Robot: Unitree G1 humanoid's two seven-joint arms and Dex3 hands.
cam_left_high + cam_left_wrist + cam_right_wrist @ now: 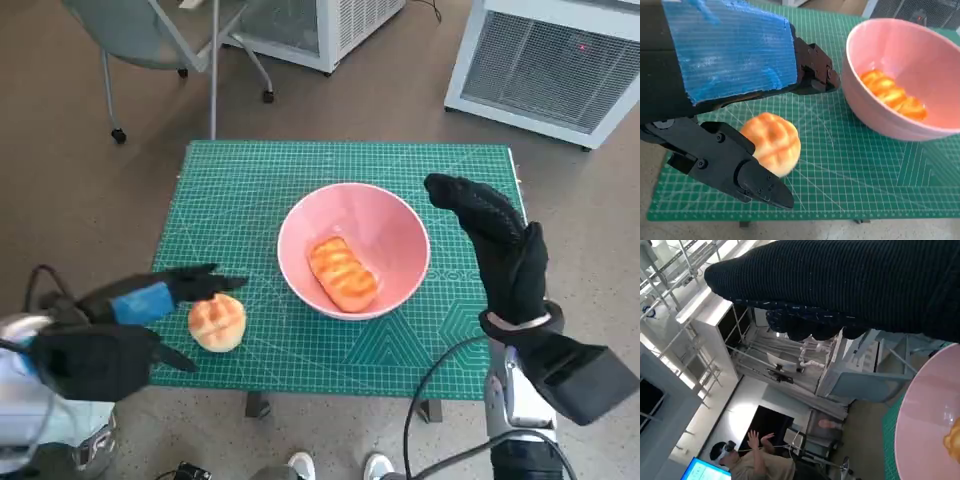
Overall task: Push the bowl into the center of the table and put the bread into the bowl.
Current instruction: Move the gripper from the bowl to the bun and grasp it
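Now left robot hand (150, 300) (fingers apart) astride bun (217, 322)

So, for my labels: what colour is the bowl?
Pink bowl; clearest in the head view.

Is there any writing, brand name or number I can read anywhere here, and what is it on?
None can be read.
Green cutting mat: fine print and scale marks along its grid, too small to read.
Blue screen beside the person: lit, its content blurred.
Pink bowl, round bread and white units: no lettering shows.
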